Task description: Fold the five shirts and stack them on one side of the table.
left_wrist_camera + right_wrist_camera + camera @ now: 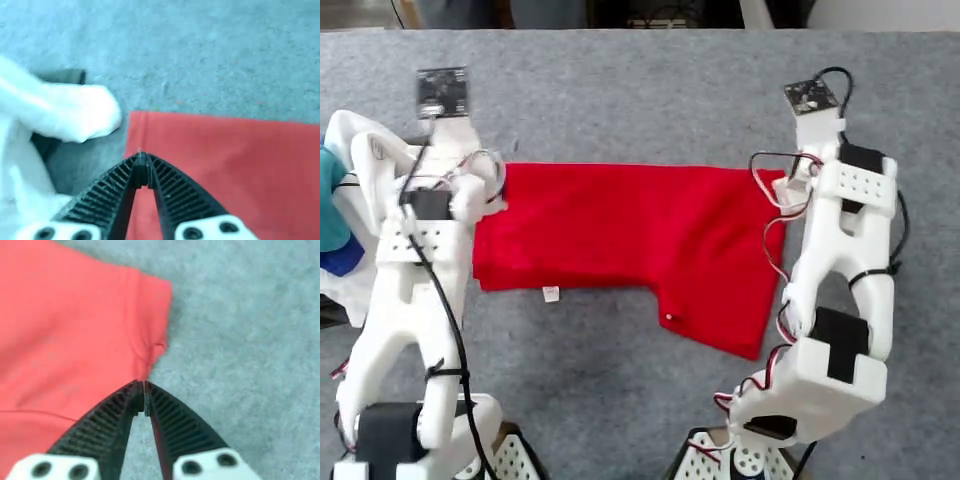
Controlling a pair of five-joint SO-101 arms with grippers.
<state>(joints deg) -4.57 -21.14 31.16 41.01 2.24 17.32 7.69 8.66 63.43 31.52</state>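
Left tool [141,161] and right tool [142,390] are hovering over the red fabric shirt [620,225], shut and empty; the shirt lies flat on the table.

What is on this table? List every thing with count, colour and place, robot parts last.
red shirt: one, red, lying mid-table between the two arms.
clothes pile: one, white, teal and blue, at the table's left edge in the high view.
table: one, grey cover, under everything.
left gripper: one, black, shut, tips at the shirt's corner nearest the pile.
right gripper: one, black, shut, tips at the shirt's opposite edge.
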